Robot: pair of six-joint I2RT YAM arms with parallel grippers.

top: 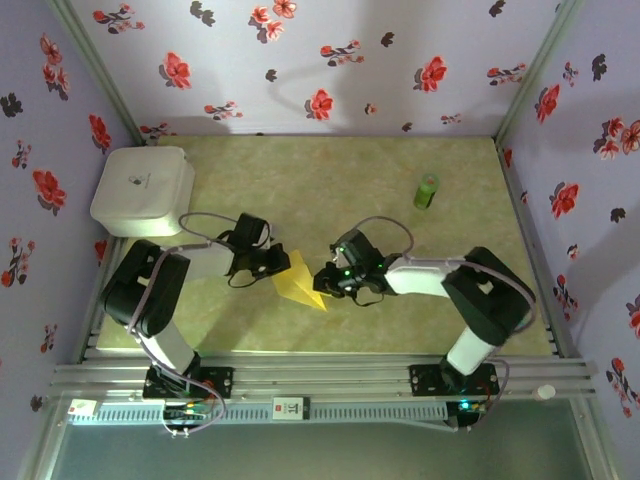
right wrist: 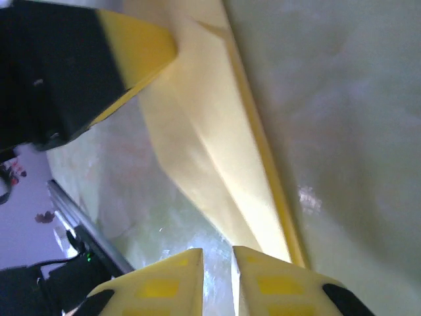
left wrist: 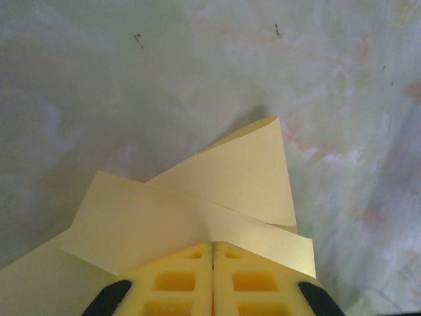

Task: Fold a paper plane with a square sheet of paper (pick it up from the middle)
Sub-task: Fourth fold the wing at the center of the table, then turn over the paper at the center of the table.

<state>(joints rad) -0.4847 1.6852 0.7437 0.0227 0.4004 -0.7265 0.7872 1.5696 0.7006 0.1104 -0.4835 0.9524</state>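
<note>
At mid-worktop (top: 330, 180): folded paper (top: 300, 283), pinched at one edge by closed left jaws, right jaws slightly parted beside its tip, gripping nothing. Light, flimsy, crumples easily; best pinched along a crease.

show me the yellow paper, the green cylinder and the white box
yellow paper (top: 298, 283), top view, middle of the folded sheet
green cylinder (top: 427, 190), top view, middle of its side
white box (top: 143, 190), top view, centre of its lid
</note>
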